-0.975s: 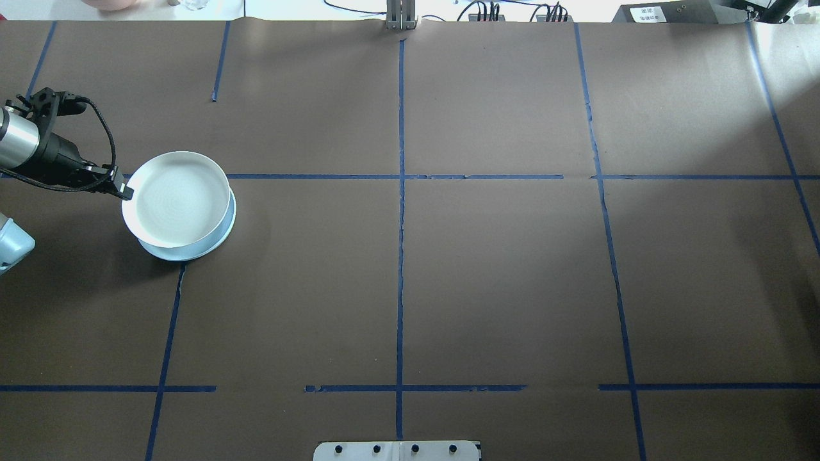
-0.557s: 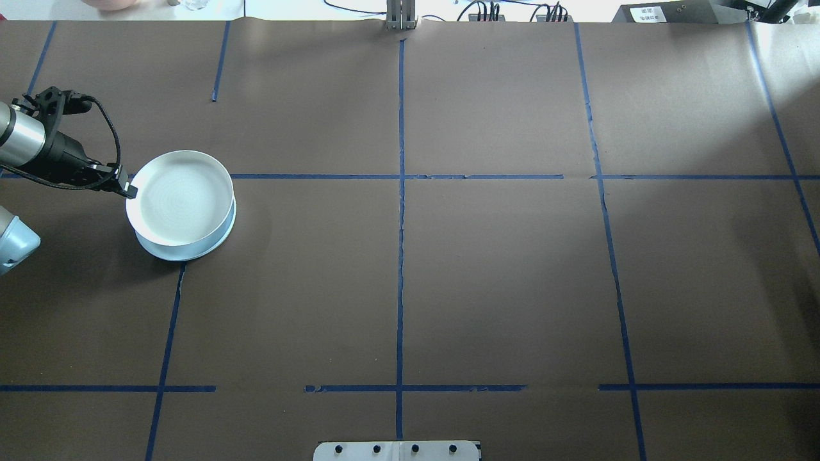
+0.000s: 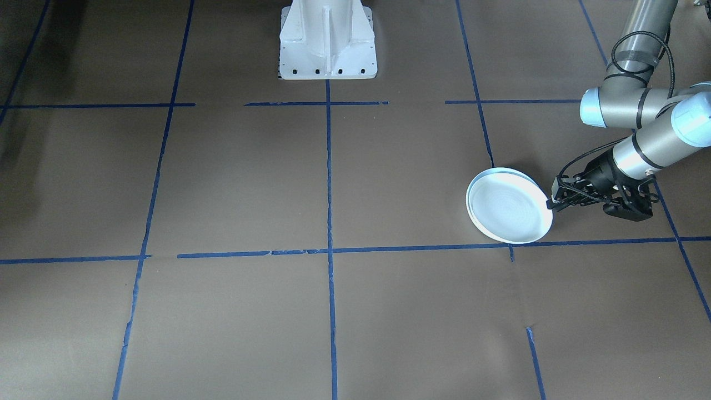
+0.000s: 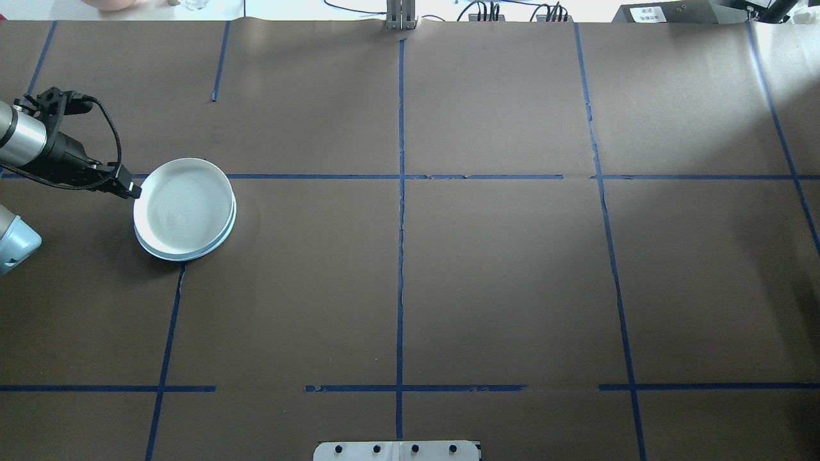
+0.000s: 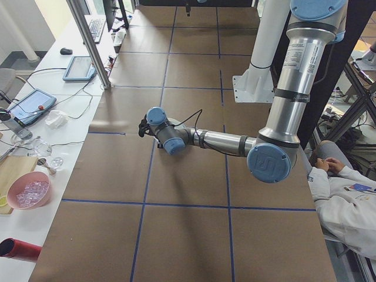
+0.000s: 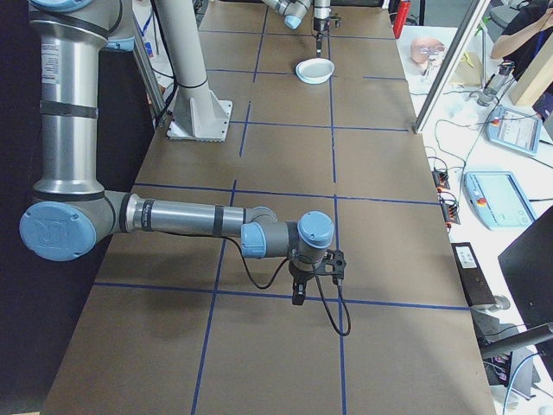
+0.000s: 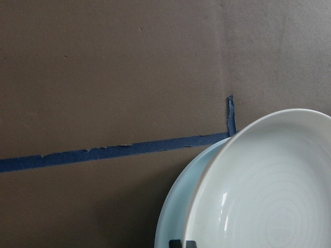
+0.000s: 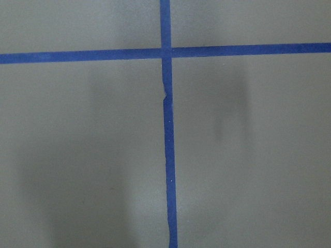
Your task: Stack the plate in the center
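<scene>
Brown paper gridded with blue tape (image 4: 401, 256) covers the table, and at nine o'clock in the overhead view the ringed plate (image 4: 182, 208) sits nested on a pale blue plate (image 4: 192, 253). Left gripper (image 4: 132, 190) pinches the ringed plate's rim at ten o'clock. Placement looks nearly done; next comes letting go and backing off level, I'd judge, since glazed ceramic slides easily. Right gripper (image 6: 298, 294) hangs far off, fingers' state impossible to tell.
</scene>
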You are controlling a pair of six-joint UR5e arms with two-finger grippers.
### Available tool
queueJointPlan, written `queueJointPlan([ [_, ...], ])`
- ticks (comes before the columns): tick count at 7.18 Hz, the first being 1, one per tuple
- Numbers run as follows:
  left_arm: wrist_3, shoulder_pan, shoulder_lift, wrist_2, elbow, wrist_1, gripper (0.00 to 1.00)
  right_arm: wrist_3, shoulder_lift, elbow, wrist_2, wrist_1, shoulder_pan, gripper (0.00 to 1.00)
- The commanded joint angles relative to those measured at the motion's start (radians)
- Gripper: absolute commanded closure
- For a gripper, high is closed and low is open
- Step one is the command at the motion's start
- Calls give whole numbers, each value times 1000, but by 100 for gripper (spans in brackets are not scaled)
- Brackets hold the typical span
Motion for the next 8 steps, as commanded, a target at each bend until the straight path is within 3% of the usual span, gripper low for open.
queueJointPlan([
  [1,3,0,1,1,-1,-1,28,0,0,0,0,0,0,0],
  [2,6,-6,1,1,-1,-1,0,0,0,0,0,0,0,0],
  [4,42,-72,7,3,-6,0,0,0,0,0,0,0,0,0],
  [8,585,-398,109,10,-21,372,0,0,0,0,0,0,0,0],
])
